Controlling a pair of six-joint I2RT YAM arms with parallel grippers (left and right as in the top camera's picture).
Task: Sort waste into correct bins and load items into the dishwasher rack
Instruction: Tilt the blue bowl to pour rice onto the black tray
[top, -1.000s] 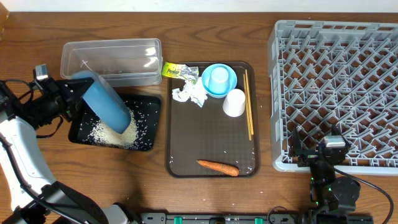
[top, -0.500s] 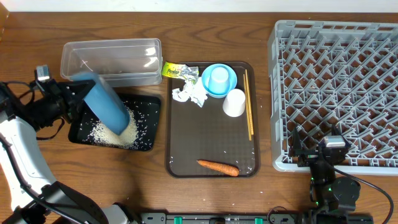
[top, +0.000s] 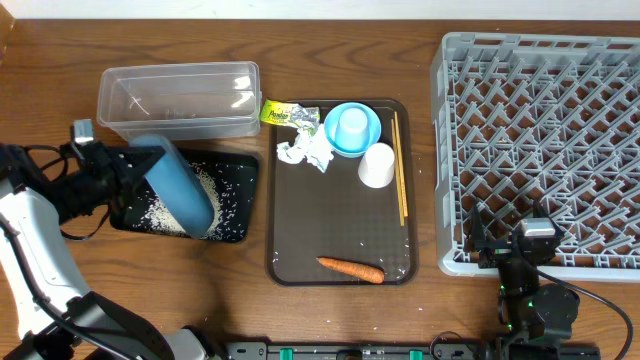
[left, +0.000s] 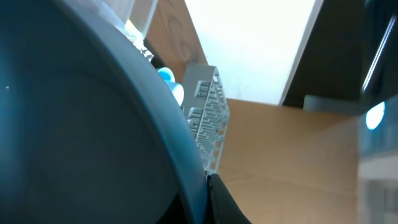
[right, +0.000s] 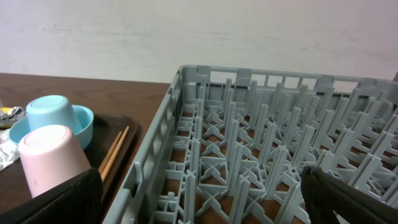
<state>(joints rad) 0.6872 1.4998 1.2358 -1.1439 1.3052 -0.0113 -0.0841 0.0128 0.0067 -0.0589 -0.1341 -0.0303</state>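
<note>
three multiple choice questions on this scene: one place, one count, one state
1. Where is the small orange carrot?
A) in the clear plastic box
B) in the grey rack
C) near the front edge of the brown serving tray
2. How many cups are on that tray?
A) two
B) one
C) four
3. How is the large blue round dish?
A) flat on that tray
B) tilted over the shallow black tray, in the left pincer
C) upright in the rack
Key: 1 C, it lies by the tray's near rim; 2 A, a light-blue cup in the small light-blue bowl, a white-pinkish cup beside it; 3 B, the shut pincer grips its rim.
</note>
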